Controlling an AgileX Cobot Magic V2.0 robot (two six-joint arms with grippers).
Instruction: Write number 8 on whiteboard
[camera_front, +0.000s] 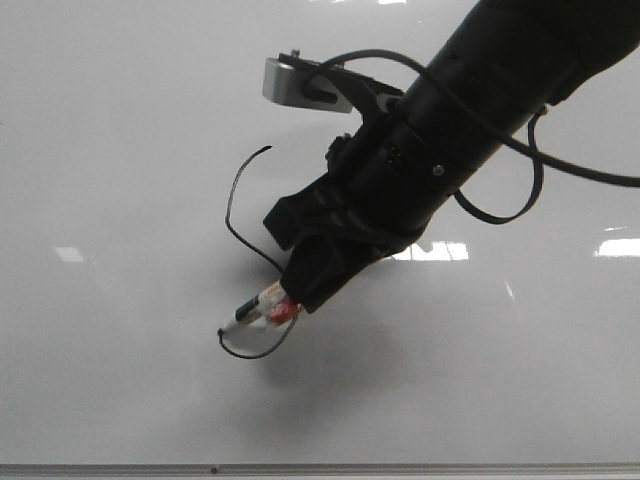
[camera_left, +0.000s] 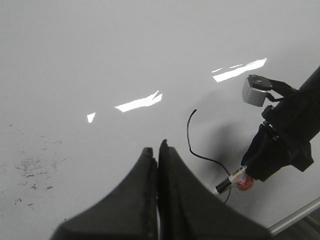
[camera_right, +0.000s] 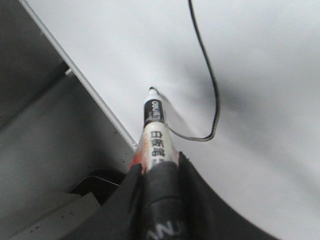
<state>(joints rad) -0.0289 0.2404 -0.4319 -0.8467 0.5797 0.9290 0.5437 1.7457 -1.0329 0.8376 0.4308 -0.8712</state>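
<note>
The whiteboard fills the front view, glossy and pale grey. My right gripper is shut on a black and white marker with a red band. The marker's tip touches the board near the front edge. No whole number 8 shows. A thin black S-shaped stroke runs from the upper end down behind the gripper, and a small arc hooks round under the marker. The right wrist view shows the marker between the fingers and the stroke beside it. My left gripper is shut and empty above the board.
The board's grey metal frame edge runs along the front, also in the right wrist view. Faint dark smudges mark the board on the left arm's side. Bright light reflections lie on the board.
</note>
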